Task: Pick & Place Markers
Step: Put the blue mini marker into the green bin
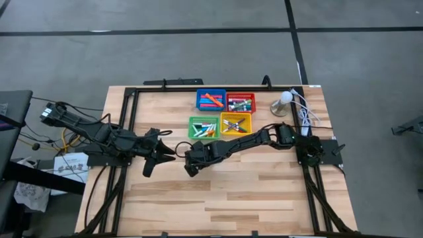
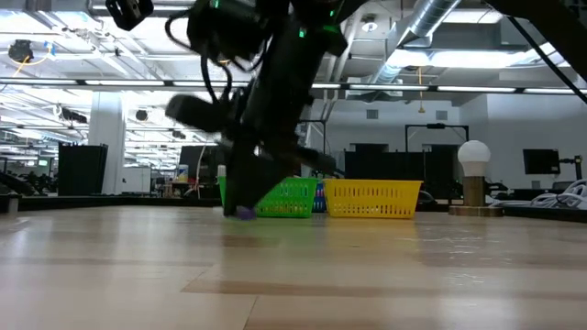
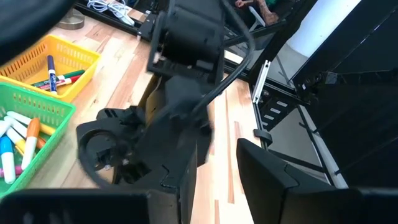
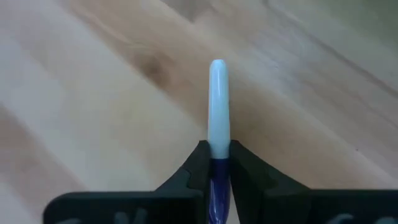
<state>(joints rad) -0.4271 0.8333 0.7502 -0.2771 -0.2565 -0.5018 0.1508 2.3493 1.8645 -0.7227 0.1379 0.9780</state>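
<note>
Right tool (image 4: 214, 163) clamped on a white-bodied marker (image 4: 217, 106) with purple end, low over the bare worktop (image 1: 264, 192), just in front of the green tray (image 1: 203, 127). Left tool (image 1: 160, 153) sits close beside it, fingers partly apart, holding nothing.

White-bodied marker (image 4: 218, 106) with purple cap, low over bare wood, seemingly flat; others in trays (image 1: 225, 114).

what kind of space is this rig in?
Likely an open industrial lab or workshop: exposed ceiling ducts, a taped concrete floor, and a wooden table with framed rails.
</note>
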